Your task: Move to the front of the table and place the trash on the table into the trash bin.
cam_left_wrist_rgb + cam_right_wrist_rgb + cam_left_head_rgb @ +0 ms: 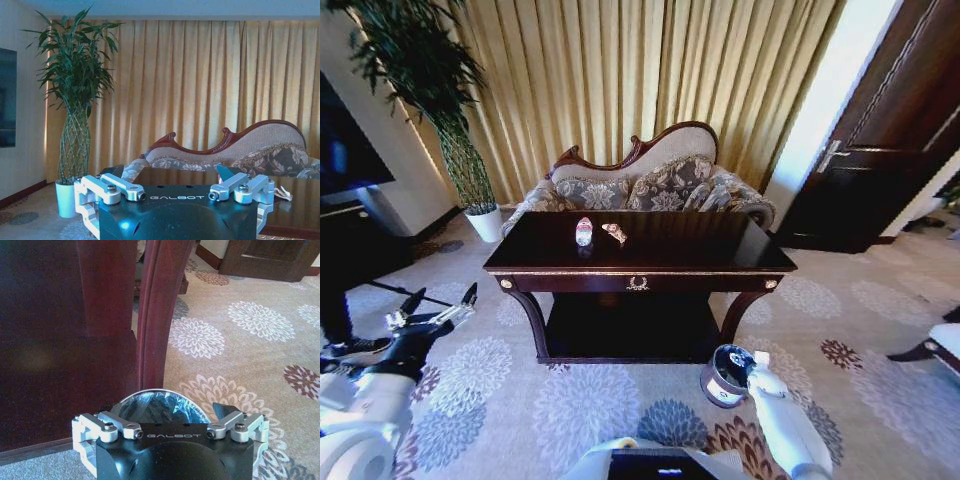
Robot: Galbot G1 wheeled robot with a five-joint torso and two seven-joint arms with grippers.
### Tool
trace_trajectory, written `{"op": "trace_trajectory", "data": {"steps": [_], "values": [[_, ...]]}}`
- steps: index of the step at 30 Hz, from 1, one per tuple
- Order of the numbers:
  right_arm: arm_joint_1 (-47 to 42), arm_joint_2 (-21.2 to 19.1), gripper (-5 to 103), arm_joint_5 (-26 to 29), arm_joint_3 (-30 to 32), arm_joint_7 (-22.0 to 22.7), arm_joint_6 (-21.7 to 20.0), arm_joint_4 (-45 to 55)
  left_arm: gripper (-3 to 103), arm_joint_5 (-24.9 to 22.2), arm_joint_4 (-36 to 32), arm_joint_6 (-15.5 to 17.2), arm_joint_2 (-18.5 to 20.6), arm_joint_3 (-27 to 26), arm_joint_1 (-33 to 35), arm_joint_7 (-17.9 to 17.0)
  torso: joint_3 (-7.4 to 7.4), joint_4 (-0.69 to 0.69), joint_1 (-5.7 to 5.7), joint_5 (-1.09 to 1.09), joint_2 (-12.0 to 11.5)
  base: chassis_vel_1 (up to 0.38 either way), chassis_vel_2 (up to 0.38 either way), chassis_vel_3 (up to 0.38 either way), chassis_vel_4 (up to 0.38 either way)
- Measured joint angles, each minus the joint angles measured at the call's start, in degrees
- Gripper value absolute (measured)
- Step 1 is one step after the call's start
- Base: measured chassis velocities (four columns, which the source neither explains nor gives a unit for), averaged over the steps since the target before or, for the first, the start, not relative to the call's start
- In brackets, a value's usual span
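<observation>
The big dark shiny wooden table with curved legs stands in the middle of the head view, in front of a flowered sofa and gold curtains. On its surface, a bit left of the middle, stands a small clear plastic bottle with a red label. Just to its right lies an orange-brown wrapper. Both are small and hard to make out.

The small round dark brown trash bin with a pale band sits on the carpet at the lower right, near the table's right front leg. The right arm covers part of it. In the right wrist view, the bin's black shiny lining peeks out close over the right gripper. Its fingers are open. The table leg rises just behind the bin.

The left gripper hangs at the lower left of the head view, over the carpet and well apart from the table. Its fingers are spread open and hold nothing. In the left wrist view, the wrapper lies far off at the right edge. A green plant in a white pot stands in the left part of that view.
</observation>
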Motion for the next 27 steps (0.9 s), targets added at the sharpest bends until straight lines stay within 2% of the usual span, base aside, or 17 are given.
{"op": "trace_trajectory", "data": {"steps": [11, 14, 15, 17, 21, 23, 24, 27], "values": [[-3.3, -1.7, 100, 3.1, 0.7, -1.6, -1.0, 3.1, 100, -0.1, 0.0, -0.1, -0.1, -0.2, -0.1, -0.8, 0.0, 0.0, 0.0, 0.01, 0.0, 0.0, 0.0, 0.0, 0.0], [-7.0, -2.7, 100, 8.9, 0.6, -3.2, -1.0, 10.3, 100, -0.2, 0.0, -0.1, -0.1, 0.0, -0.1, -1.0, 0.0, -0.02, 0.0, 0.0, 0.0, 0.0, 0.0, 0.0, 0.0], [-7.0, -2.7, 100, 8.9, 0.6, -3.2, -1.0, 10.3, 100, -0.2, 0.0, -0.1, -0.1, 0.0, -0.1, -1.0, 0.0, -0.02, 0.0, 0.0, 0.0, 0.0, 0.0, 0.0, 0.0], [-9.1, -3.0, 100, 11.2, 1.2, -4.3, 0.7, 15.5, 100, -0.2, 0.0, -0.1, -0.2, 0.3, -0.3, -1.1, -0.01, 0.02, 0.0, -0.01, 0.0, 0.0, 0.0, 0.0, 0.0], [-12.3, -4.0, 100, 14.1, 2.3, -5.3, 2.6, 22.8, 100, -0.2, 0.0, -0.2, 0.0, 0.4, -0.3, -1.2, 0.0, -0.01, 0.0, 0.0, 0.0, 0.0, 0.0, 0.0, 0.0], [-16.8, -4.9, 100, 17.8, 4.3, -6.5, 3.1, 33.3, 100, -0.2, 0.0, -0.7, 0.2, 0.4, 0.2, -1.6, -0.01, -0.01, 0.0, 0.0, 0.0, 0.0, 0.0, 0.0, 0.0], [-16.8, -4.9, 100, 17.8, 4.3, -6.5, 3.1, 33.3, 100, -0.2, 0.0, -0.7, 0.2, 0.4, 0.2, -1.6, -0.01, -0.01, 0.0, 0.0, 0.0, 0.0, 0.0, 0.0, 0.0], [-24.1, -4.6, 100, 20.8, 8.1, -7.0, 3.0, 49.4, 100, -0.3, 0.0, -1.2, 0.5, 0.6, 0.3, -2.1, -0.01, -0.02, 0.0, -0.01, 0.0, 0.0, 0.0, 0.0, 0.0]]}}
